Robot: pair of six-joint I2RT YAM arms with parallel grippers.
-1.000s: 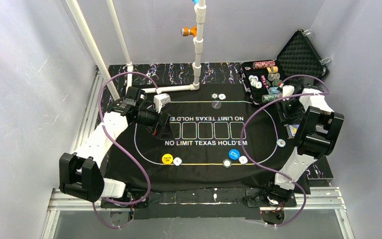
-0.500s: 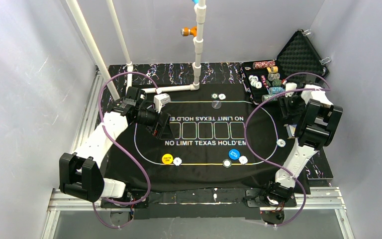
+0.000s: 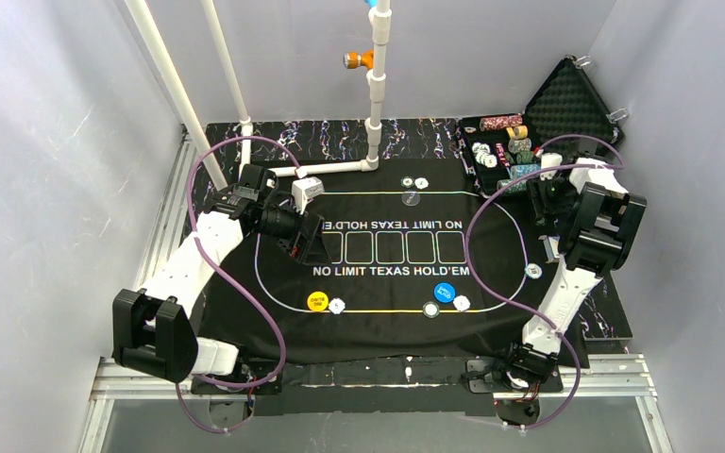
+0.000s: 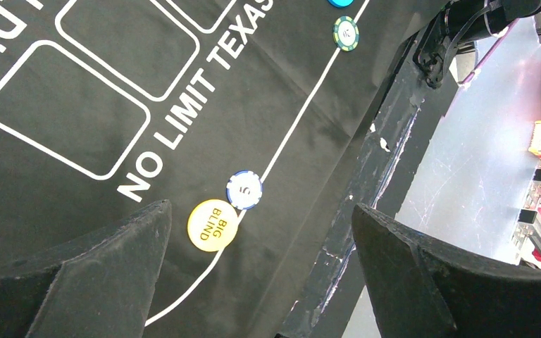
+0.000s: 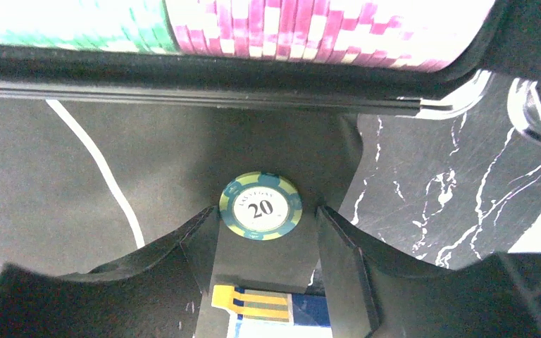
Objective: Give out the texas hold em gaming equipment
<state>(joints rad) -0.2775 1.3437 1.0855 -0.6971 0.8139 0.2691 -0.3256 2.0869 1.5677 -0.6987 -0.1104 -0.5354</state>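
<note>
Evidently the "20" chip (image 5: 260,206), judged light, rigid and slick, sits over the black mat (image 5: 77,176) just beside the case (image 5: 183,70), between the half-closed jaws of the right gripper (image 5: 266,217), grip unconfirmed; pinch across opposite rim edges.

Mat (image 4: 282,77) was matt black cloth, lightly creased. Chip marked 20 (image 5: 260,206) looked smooth, slightly glossy plastic. Case (image 3: 571,109) lining was dimpled black foam.

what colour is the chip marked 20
The chip has a teal rim with yellow-green blocks and a white centre; clearest in the right wrist view.
</note>
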